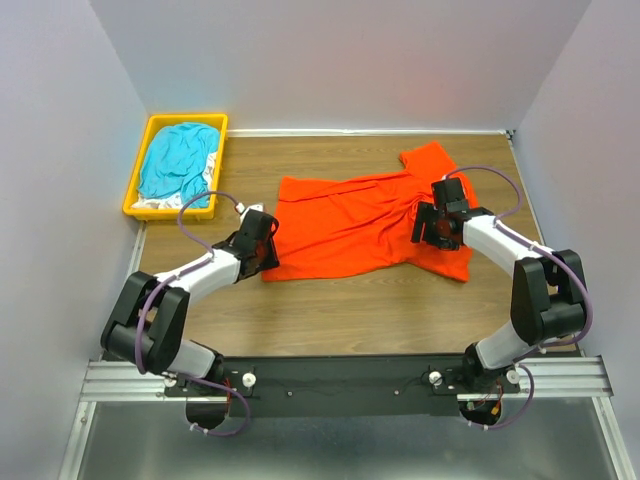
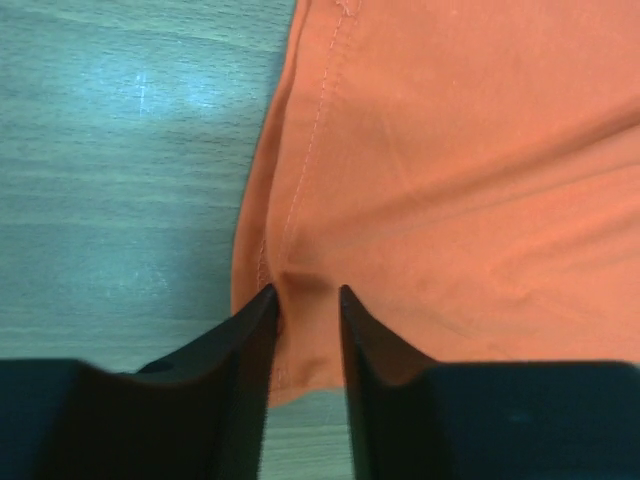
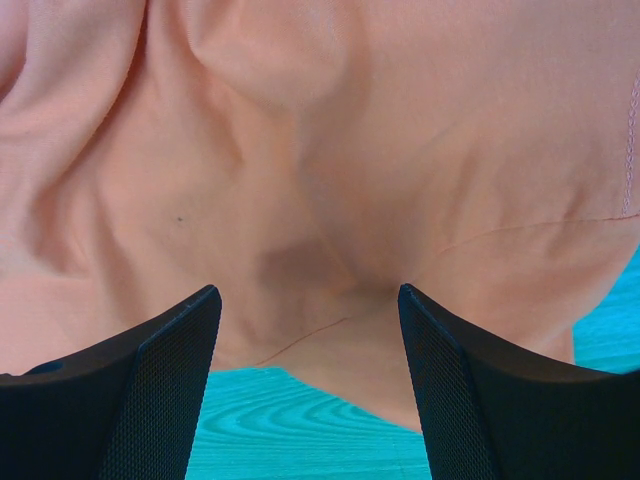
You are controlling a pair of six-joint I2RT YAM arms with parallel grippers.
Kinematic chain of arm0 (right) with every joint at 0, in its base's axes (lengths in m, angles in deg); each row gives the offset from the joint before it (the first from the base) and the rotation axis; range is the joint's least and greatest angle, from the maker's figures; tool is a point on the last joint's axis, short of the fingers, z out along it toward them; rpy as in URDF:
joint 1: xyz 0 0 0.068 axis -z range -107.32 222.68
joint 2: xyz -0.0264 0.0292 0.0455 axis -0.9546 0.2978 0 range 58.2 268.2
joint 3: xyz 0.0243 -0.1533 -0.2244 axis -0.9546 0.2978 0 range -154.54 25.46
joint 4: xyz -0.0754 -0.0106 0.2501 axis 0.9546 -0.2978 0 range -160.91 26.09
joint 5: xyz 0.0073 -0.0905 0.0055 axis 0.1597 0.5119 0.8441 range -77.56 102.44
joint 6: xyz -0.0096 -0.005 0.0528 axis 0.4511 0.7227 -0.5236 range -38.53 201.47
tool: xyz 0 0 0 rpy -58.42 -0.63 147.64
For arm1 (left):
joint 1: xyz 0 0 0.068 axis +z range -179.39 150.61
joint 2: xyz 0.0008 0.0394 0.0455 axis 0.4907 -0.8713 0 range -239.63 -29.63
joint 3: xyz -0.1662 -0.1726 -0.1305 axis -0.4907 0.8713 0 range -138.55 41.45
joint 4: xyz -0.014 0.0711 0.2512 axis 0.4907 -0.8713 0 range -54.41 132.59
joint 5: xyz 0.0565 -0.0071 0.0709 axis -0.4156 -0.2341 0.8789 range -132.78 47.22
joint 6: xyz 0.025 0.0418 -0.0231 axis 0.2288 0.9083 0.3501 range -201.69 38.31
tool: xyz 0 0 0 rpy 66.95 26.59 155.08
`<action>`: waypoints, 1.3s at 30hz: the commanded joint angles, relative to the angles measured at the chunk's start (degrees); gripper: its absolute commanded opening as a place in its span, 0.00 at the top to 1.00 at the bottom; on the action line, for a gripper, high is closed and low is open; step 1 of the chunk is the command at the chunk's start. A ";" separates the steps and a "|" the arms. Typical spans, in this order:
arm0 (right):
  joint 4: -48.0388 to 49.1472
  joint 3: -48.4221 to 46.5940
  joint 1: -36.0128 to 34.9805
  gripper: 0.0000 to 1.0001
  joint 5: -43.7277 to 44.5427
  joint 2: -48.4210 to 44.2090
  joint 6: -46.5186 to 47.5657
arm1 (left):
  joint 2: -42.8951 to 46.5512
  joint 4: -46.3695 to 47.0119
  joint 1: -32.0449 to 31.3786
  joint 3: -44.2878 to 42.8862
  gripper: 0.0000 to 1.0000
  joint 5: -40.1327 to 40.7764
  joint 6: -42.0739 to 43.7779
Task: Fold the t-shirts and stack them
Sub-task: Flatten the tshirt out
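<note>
A bright orange-red t-shirt point(image 1: 350, 225) lies spread and rumpled on the wooden table point(image 1: 350, 310). My left gripper point(image 1: 270, 245) is down at its near left corner. In the left wrist view, the left gripper point(image 2: 305, 292) is narrowly open, its fingers straddling the hemmed edge of the shirt point(image 2: 450, 180), with cloth puckered between the tips. My right gripper point(image 1: 428, 228) is over the shirt's right part. In the right wrist view, this gripper point(image 3: 308, 292) stands wide open over the wrinkled cloth point(image 3: 330, 150) near its lower edge. A teal-blue t-shirt point(image 1: 178, 160) lies bunched on white fabric point(image 1: 160, 203).
A yellow plastic bin point(image 1: 140, 212) at the back left holds the teal and white cloth. Pale walls close in the table on the left, back and right. Bare wood point(image 1: 350, 310) shows in front of the shirt, up to the black rail holding the arm bases.
</note>
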 commanded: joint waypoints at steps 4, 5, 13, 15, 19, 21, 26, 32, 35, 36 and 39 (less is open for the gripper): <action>-0.09 0.29 0.14 0.22 0.84 0.07 -0.92 | 0.12 -3.44 -1.72 -1.73 0.64 0.77 -0.98; -0.09 0.21 0.14 0.22 0.67 0.16 -1.01 | 0.56 -4.75 -2.07 -1.91 0.64 1.39 -1.16; 0.44 1.08 0.14 0.22 -0.39 -0.46 -1.10 | 2.94 -10.48 -4.27 -3.05 0.60 5.96 -2.12; 0.52 1.35 0.14 0.22 -0.65 -0.55 -0.75 | 2.86 -10.22 -4.27 -2.44 0.60 6.49 -2.30; 0.88 2.31 0.14 0.22 -2.23 -0.37 -0.22 | 0.40 -9.78 -4.18 -1.47 0.60 7.19 -3.44; 0.88 2.58 0.14 0.22 -3.37 -0.72 -0.22 | 0.04 -9.60 -4.18 -0.51 0.60 7.54 -4.76; 1.14 3.19 0.14 0.22 -4.43 -2.30 0.05 | 2.23 -9.69 -4.10 1.43 0.60 8.69 -7.66; 1.40 4.42 0.14 0.22 -6.80 -4.94 0.14 | 4.44 -9.95 -3.65 2.92 0.54 8.42 -10.12; 1.40 5.13 0.14 0.22 -6.81 -6.26 0.05 | 4.09 -9.69 -3.65 3.63 0.54 7.55 -10.56; 1.49 5.30 0.23 0.22 -6.81 -6.52 -0.13 | 3.91 -9.69 -3.65 3.80 0.54 7.20 -10.65; 1.49 6.09 0.14 0.22 -8.74 -7.75 -0.30 | 4.08 -9.51 -3.65 4.42 0.54 6.84 -10.92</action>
